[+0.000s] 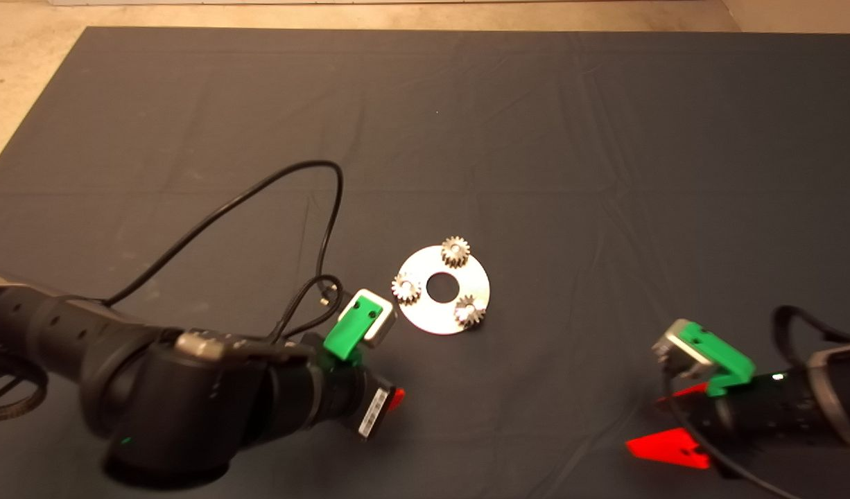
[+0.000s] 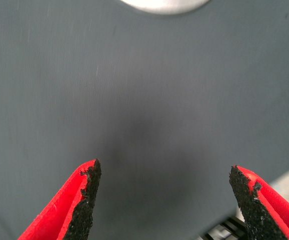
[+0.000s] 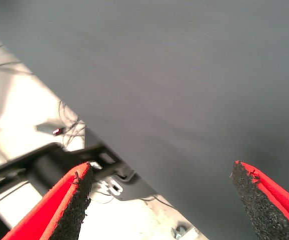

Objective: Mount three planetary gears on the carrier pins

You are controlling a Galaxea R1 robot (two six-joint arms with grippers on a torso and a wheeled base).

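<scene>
A flat round silver disc (image 1: 444, 310) with a central hole lies on the dark mat. Three small silvery planetary gears sit on it over the carrier pins: one at the far side (image 1: 455, 251), one at the left (image 1: 405, 287), one at the near right (image 1: 469, 311). The pins themselves are hidden under the gears. My left gripper (image 2: 163, 200) is open and empty, low over the mat just near-left of the disc, whose edge (image 2: 164, 5) shows in the left wrist view. My right gripper (image 3: 162, 200) is open and empty at the mat's near right.
A black cable (image 1: 258, 201) loops over the mat from the left arm, left of the disc. The mat's near edge, with floor, dark frame parts and wires (image 3: 59, 150) beyond it, shows in the right wrist view.
</scene>
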